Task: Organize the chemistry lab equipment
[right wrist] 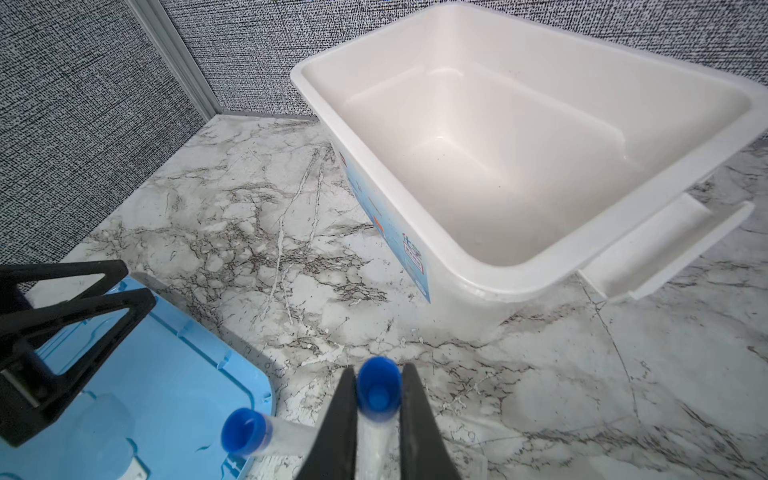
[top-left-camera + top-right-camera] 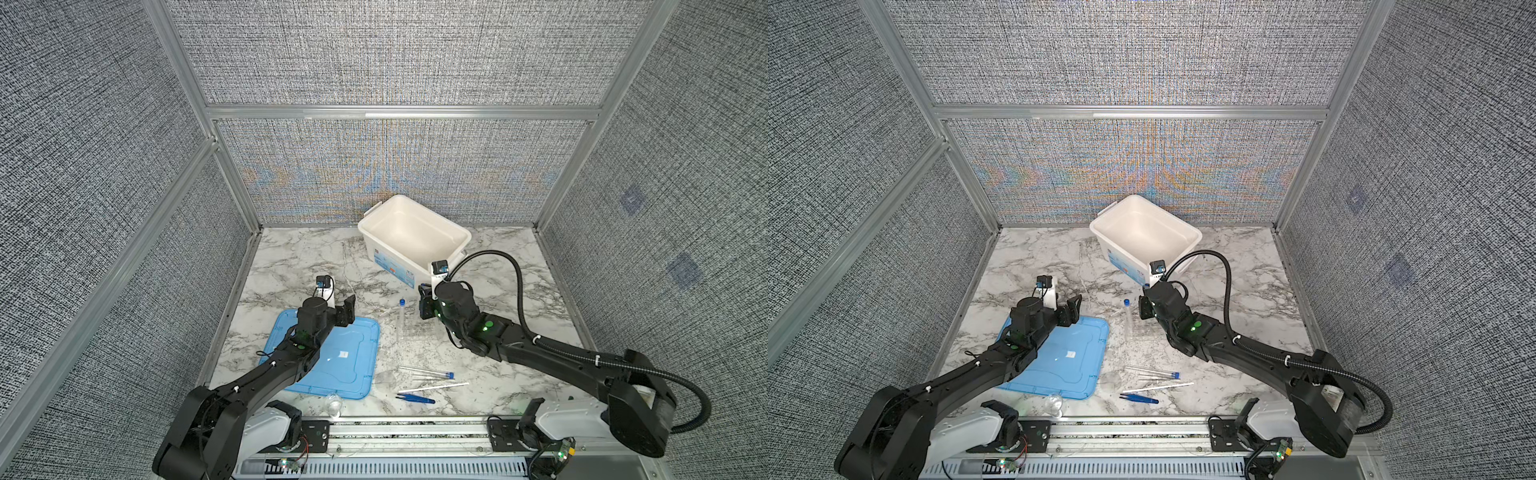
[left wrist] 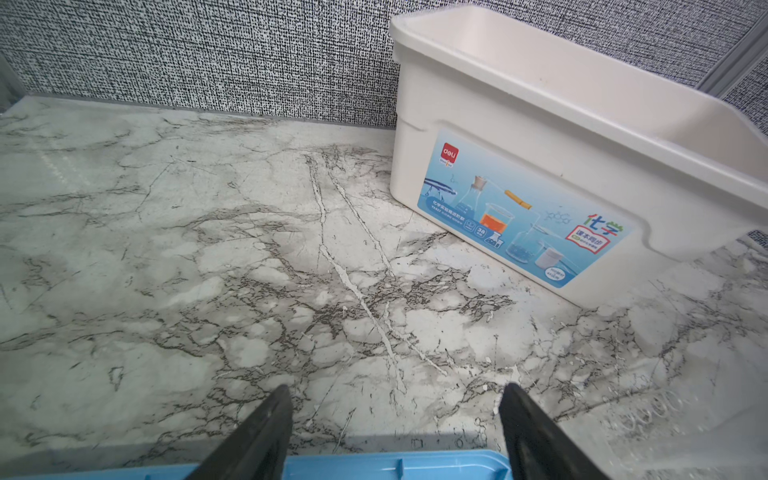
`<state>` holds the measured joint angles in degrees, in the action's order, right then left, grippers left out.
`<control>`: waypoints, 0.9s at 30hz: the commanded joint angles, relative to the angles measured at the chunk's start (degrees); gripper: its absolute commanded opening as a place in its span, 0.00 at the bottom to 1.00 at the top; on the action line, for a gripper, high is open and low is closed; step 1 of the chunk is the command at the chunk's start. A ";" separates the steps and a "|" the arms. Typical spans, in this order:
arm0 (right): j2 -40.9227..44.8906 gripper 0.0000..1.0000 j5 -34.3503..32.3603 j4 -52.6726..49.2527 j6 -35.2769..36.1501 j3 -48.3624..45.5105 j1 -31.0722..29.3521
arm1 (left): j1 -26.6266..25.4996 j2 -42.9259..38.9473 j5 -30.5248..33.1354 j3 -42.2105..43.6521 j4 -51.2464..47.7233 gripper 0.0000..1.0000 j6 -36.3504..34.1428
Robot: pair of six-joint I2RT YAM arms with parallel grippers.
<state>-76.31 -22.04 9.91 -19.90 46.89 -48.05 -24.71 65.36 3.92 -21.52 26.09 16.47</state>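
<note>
Blue-capped tube [image 1: 378, 392] clamped by the right gripper [image 1: 379, 368] beside the clear rack [image 2: 417, 332], where a second tube [image 2: 401, 318] stands; the left gripper [image 2: 348, 311] hangs spread wide over the far edge of the light-blue lid [image 2: 353, 365], white tub [image 2: 386, 253] behind.

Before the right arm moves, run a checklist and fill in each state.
1. Grip: the right gripper is shut on the held tube: ok.
2. Seating: the held tube's bottom is in the clear rack: cannot tell, the gripper hides it.
3. Neighbour: the racked tube stands apart from the held tube: ok.
4. Other arm: the left gripper is open and empty, at the edge of the light-blue lid, away from the rack: ok.
5. All tubes racked: not ok, the lying tube is on the table.
</note>
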 commanded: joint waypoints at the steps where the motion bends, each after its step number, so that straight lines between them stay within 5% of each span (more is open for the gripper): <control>1: -0.50 0.14 -0.63 7.54 3.26 -0.25 -0.02 | 0.01 -0.45 -0.23 0.16 1.48 0.79 -0.65; 27: 0.16 0.14 4.04 15.61 9.58 -8.19 -0.38 | -0.07 0.12 0.38 0.33 1.78 0.79 -0.96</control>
<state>-76.07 -19.00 23.09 -11.25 39.00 -48.34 -24.71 65.58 3.99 -21.10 26.83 16.29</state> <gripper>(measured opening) 0.140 0.793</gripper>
